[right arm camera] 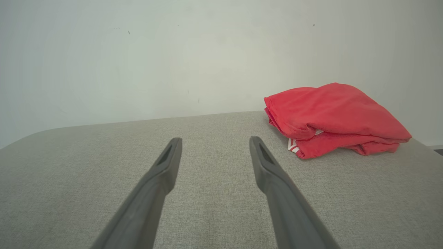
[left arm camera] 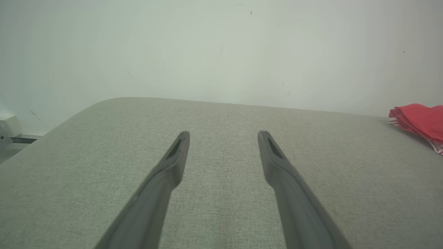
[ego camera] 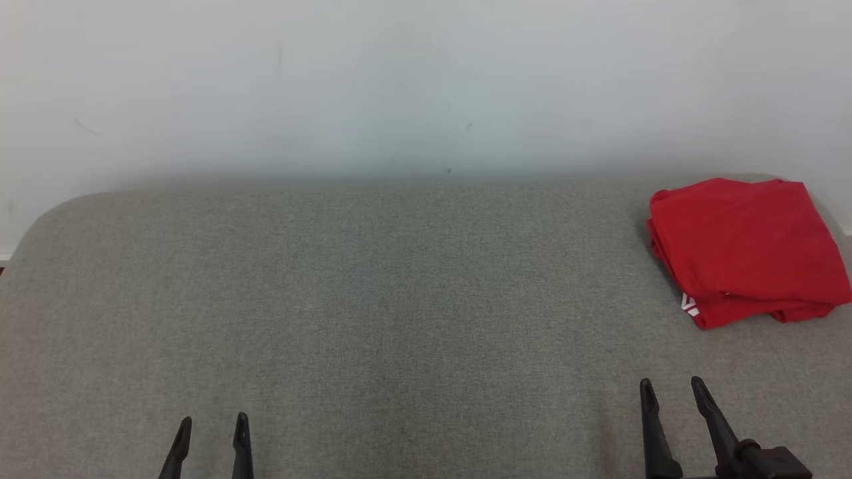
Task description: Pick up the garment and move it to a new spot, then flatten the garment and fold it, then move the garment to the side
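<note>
Nearest the camera, the right end effector hovers over the grey fabric tabletop with its two fingers apart and nothing between them. The left end effector is likewise spread and empty.

The red garment lies folded in a compact, roughly square stack. Its layered edges and a bit of white striping are turned to the near side, and its sides sit a little askew to the tabletop's edge. Measured from the garment, the right end effector is on its near side and slightly to its left, clearly apart from the cloth. The left end effector is well apart, far off to the garment's left. The tabletop's far right corner is directly under the garment, and the pale wall rises just behind it.

I judge the folding and setting aside done. Should any further move be needed, the right arm is nearer and would reach straight forward.
</note>
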Motion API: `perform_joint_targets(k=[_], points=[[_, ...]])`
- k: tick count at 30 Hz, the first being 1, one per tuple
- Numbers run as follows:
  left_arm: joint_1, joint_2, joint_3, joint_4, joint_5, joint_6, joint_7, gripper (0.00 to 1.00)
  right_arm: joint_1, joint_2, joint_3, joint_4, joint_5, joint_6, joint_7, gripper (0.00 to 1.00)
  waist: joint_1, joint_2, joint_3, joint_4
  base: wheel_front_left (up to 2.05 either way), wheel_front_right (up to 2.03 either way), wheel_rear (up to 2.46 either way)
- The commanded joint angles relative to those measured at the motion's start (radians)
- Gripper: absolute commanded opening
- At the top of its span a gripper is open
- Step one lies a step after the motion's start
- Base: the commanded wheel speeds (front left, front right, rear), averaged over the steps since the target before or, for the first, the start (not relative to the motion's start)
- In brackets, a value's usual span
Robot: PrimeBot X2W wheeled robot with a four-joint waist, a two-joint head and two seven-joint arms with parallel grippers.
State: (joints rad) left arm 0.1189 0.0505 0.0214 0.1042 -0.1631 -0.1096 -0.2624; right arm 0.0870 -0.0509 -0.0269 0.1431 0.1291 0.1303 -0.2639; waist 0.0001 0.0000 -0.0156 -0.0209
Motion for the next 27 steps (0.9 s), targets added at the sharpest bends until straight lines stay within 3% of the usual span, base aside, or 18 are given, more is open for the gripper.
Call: perform_joint_targets(k=[1,27], points=[[0.003,0.0,0.003,0.001,-0.005,-0.002,-0.002,1.0,0.015,0.002,0.0,-0.001,0.004,0.0,0.0,1.0,-0.0001,0.0,0.001,-0.001,0.0,0.0,0.0],[-0.009,0.0,0.014,0.008,-0.016,-0.011,-0.002,1.0,0.011,0.002,0.003,0.006,0.006,0.0,0.0,1.0,-0.0001,0.0,0.009,-0.004,0.0,0.0,0.0]])
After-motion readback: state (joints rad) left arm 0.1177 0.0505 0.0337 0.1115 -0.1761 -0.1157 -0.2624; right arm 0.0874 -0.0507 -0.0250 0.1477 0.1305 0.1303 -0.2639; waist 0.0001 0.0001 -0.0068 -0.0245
